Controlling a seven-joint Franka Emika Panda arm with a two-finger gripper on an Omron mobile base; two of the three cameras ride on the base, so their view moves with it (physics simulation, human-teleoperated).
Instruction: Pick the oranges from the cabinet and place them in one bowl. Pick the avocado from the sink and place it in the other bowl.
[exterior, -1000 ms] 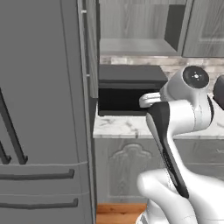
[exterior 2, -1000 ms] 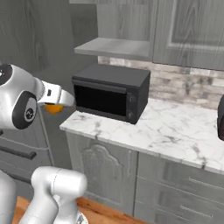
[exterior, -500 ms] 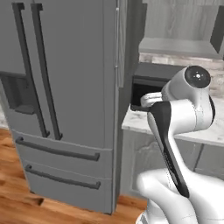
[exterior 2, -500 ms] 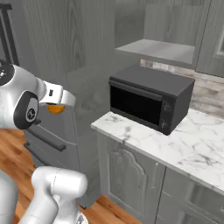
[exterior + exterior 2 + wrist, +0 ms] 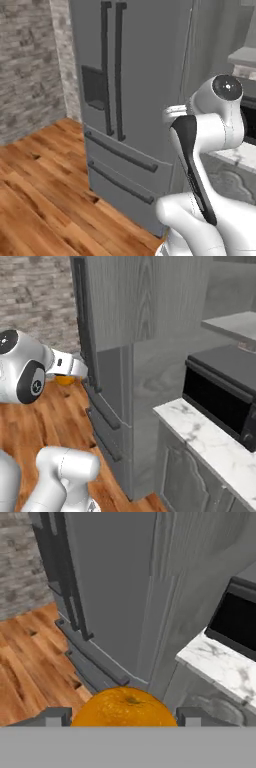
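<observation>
Going left to right: a stone wall [image 5: 30, 65] and wood floor [image 5: 45, 200] have swung into sight on the far left, where a second ago the views held the grey fridge; the whole picture has shifted, so the base has driven or turned and the things themselves have not moved; the tall grey fridge [image 5: 130, 90] now stands in the middle; the black microwave [image 5: 225, 393] on the marble bench [image 5: 210, 446] has slid off to the right. The gripper [image 5: 122, 718] has its fingers [image 5: 55, 717] clenched on 1 orange [image 5: 124, 708], which sits between them in the hand view and peeks out under the hand [image 5: 67, 367] in the right base view. In my judgement this is a carry leg: 1 orange is out of the cabinet and heading for a bowl.
</observation>
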